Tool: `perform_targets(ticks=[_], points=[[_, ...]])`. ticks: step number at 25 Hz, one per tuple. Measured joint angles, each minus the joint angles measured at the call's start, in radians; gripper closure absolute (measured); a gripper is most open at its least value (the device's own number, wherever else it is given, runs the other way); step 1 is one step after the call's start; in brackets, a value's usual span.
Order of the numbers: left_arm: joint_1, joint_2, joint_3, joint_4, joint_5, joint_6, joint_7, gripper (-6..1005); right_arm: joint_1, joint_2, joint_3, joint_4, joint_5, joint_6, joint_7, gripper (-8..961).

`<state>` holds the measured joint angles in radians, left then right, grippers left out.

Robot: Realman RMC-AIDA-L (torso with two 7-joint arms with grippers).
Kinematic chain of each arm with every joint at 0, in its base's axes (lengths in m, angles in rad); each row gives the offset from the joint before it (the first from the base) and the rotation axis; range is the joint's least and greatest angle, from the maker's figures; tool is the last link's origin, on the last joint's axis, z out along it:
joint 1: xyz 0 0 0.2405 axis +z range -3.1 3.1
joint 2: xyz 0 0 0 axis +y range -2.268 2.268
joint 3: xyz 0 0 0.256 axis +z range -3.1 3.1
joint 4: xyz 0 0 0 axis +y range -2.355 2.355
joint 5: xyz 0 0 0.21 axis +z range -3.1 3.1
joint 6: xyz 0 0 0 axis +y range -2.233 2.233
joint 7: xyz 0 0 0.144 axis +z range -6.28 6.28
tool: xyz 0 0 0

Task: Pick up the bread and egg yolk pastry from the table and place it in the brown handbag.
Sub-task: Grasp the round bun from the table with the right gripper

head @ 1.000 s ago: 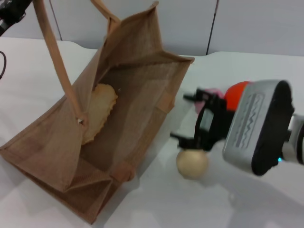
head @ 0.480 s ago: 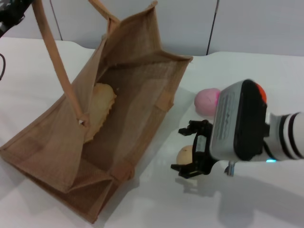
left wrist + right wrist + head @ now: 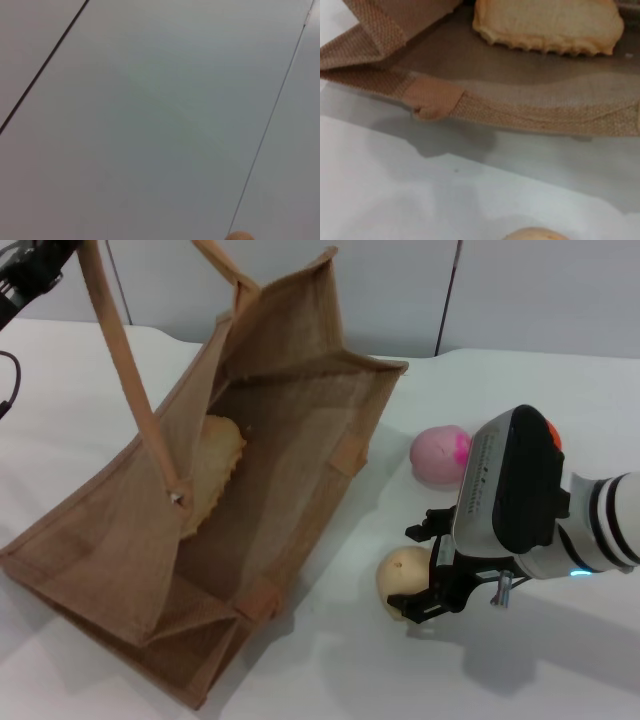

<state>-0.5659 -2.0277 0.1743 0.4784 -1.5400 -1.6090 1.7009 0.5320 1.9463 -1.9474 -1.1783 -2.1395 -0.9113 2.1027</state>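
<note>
The brown handbag (image 3: 270, 440) lies on its side on the white table, its mouth facing right. One long handle (image 3: 120, 360) is held up towards my left arm (image 3: 30, 268) at the top left corner. The bread (image 3: 212, 475) lies inside the bag and also shows in the right wrist view (image 3: 547, 22). The egg yolk pastry (image 3: 400, 578) sits on the table just outside the bag's mouth. My right gripper (image 3: 420, 570) is low at the pastry's right side, open, with one finger on each side of it. The pastry's top shows in the right wrist view (image 3: 535, 234).
A pink ball (image 3: 440, 455) lies on the table behind the pastry. An orange ball (image 3: 551, 436) peeks out from behind my right wrist. The bag's rim (image 3: 520, 112) lies between my right gripper and the bread. The left wrist view shows wall panels and a small tan round thing at the bottom edge.
My right gripper has come down from above the pastry to table height and now has its fingers on either side of it. The pink ball is uncovered. The bag and bread have not moved.
</note>
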Motion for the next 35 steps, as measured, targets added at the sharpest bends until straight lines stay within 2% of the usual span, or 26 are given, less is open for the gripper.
perform_targets(ticks=[10, 16, 22, 30, 33, 35], points=[[0.000, 0.000, -0.003, -0.002, 0.000, 0.000, 0.003, 878, 0.009, 0.010, 0.028, 0.011, -0.001, -0.041, 0.005, 73], [0.000, 0.001, -0.005, -0.022, 0.000, 0.000, 0.014, 878, 0.010, 0.013, 0.095, 0.017, -0.005, -0.084, -0.001, 141], [-0.001, 0.003, -0.007, -0.035, 0.000, 0.000, 0.025, 877, 0.011, 0.013, 0.112, 0.014, -0.005, -0.109, -0.002, 196], [-0.008, 0.004, 0.008, -0.035, 0.000, -0.011, 0.018, 877, -0.003, 0.014, 0.155, -0.072, -0.002, -0.121, -0.015, 265], [-0.018, 0.003, 0.017, -0.036, 0.003, -0.016, 0.017, 878, -0.010, 0.020, 0.190, -0.113, -0.002, -0.122, -0.029, 291], [-0.029, 0.002, 0.020, -0.037, 0.012, -0.022, 0.016, 878, -0.011, 0.034, 0.202, -0.147, -0.001, -0.123, -0.051, 304]])
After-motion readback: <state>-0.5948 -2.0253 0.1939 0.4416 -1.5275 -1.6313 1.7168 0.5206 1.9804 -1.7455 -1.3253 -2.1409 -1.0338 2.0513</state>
